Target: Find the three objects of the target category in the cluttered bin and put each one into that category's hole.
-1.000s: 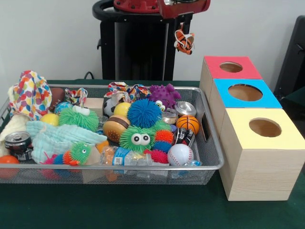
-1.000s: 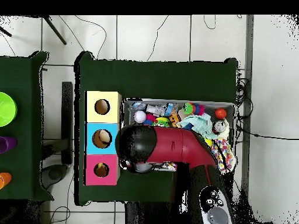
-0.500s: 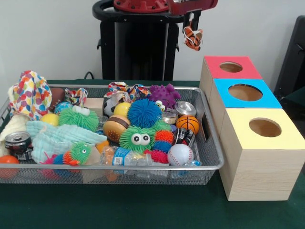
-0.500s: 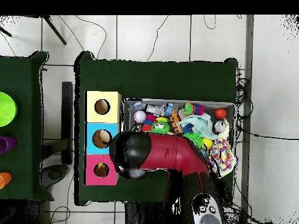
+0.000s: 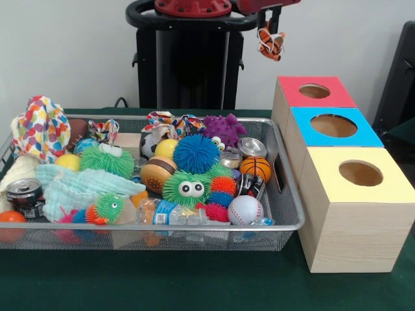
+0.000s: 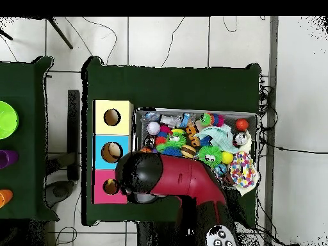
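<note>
At the top of the front view my gripper [image 5: 270, 14] is shut on a small orange, white and black striped fabric piece [image 5: 270, 41], which dangles high in the air just left of the red-topped box [image 5: 316, 91]. The red box's round hole lies below and to the right of the piece. From overhead, the red and black arm [image 6: 173, 182] covers the gripper and the piece, and reaches the edge of the red box [image 6: 106, 186]. Two patterned fabric bows [image 5: 172, 122] [image 5: 104, 129] lie at the back of the wire bin [image 5: 285, 194].
A blue-topped box [image 5: 334, 126] and a yellow-topped box [image 5: 360, 173] stand in a row in front of the red one. The bin holds spiky balls, a baseball [image 5: 245, 209], a mini basketball [image 5: 255, 168], cans and cloths. Colourful fabric [image 5: 42, 126] hangs over its left end.
The gripper has carried the striped fabric piece to the right and a little higher, from over the bin's back corner to the red box's edge. The bin's contents are unmoved.
</note>
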